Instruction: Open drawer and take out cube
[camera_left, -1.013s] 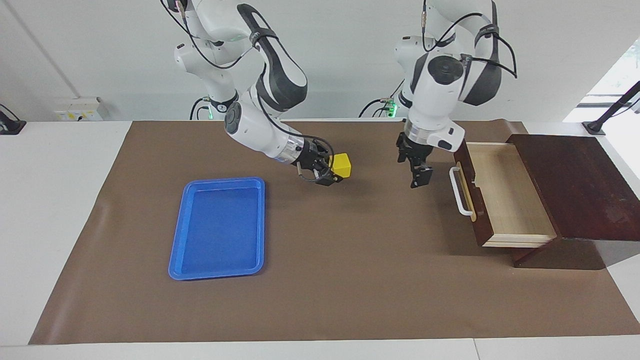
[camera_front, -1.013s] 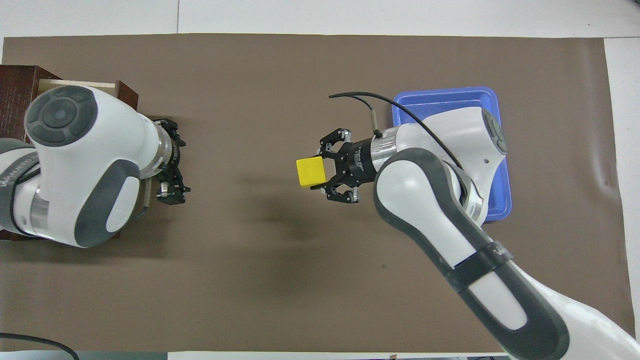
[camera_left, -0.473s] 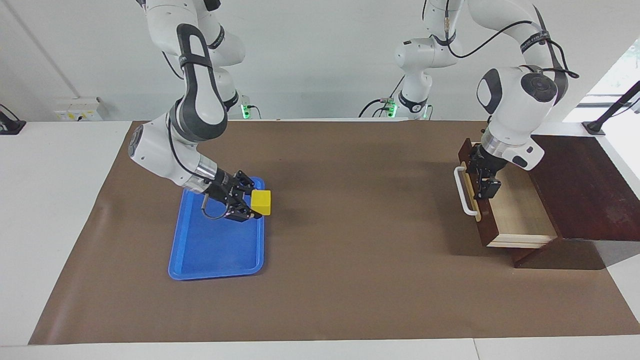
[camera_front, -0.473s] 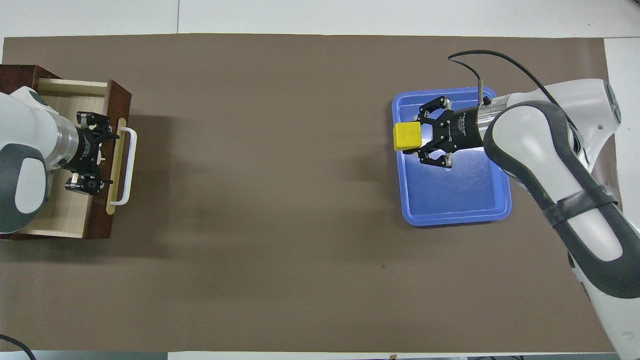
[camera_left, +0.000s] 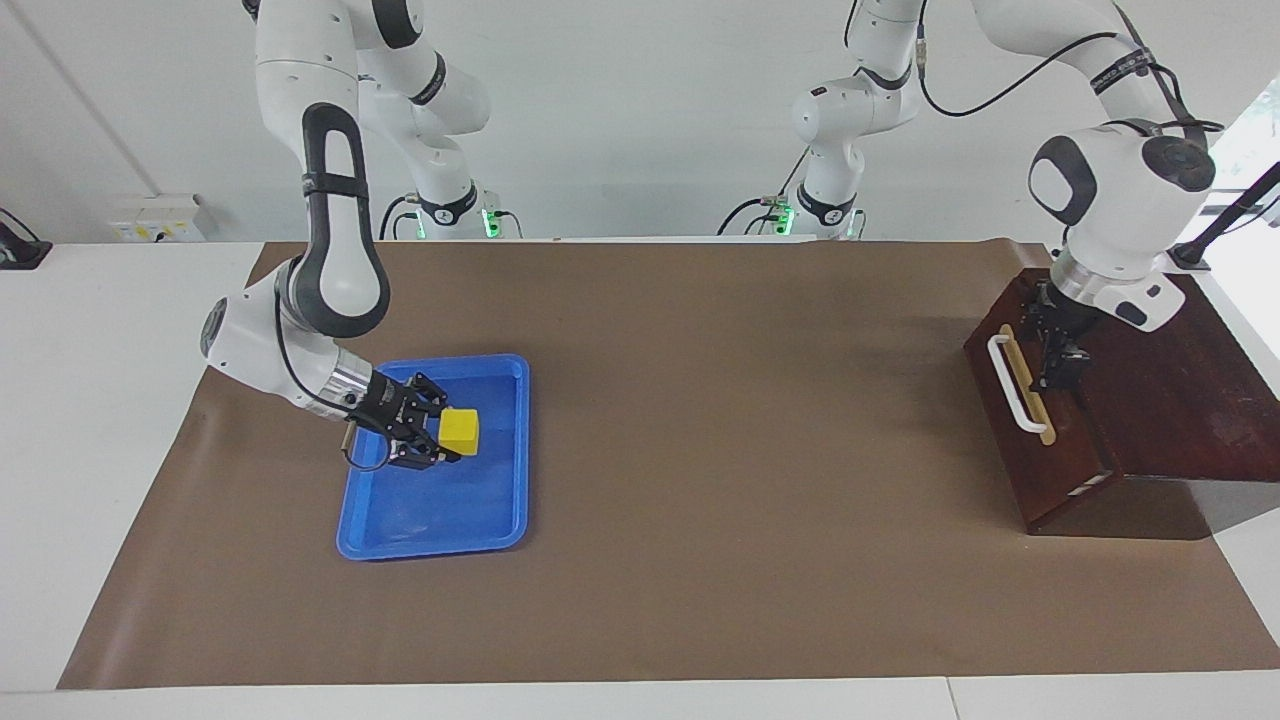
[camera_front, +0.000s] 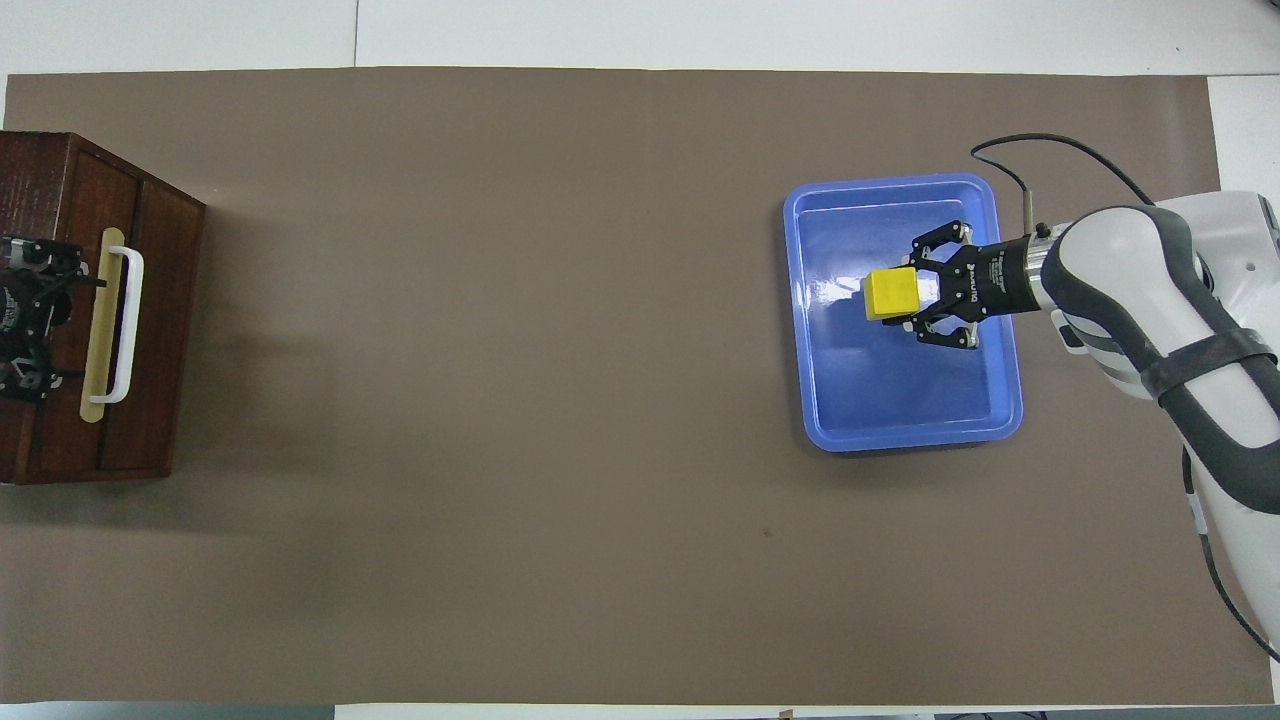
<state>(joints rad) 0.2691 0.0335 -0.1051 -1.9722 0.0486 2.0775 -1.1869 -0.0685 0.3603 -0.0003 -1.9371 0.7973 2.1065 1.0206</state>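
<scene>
- A white wall stands at the robots' end of a white table (camera_left: 110, 420), which is covered by a brown mat (camera_left: 700, 480).
- The blue tray (camera_left: 510, 520) lies toward the right arm's end of the table.
- The right gripper (camera_left: 436, 446) is clamped on the yellow cube (camera_left: 461, 431), holding it low over the tray; from the facing view I cannot tell whether the cube touches the tray floor.
- The drawer (camera_left: 1020, 440), in its wooden box (camera_left: 1180, 400) at the left arm's end, is pushed in flush.
- The left gripper (camera_left: 1062, 362) sits over the box top beside the white handle (camera_left: 1008, 385), fingers apart and empty.
- By my reading, the cube is already out and the drawer shut again; only letting go of the cube into the tray seems left.
</scene>
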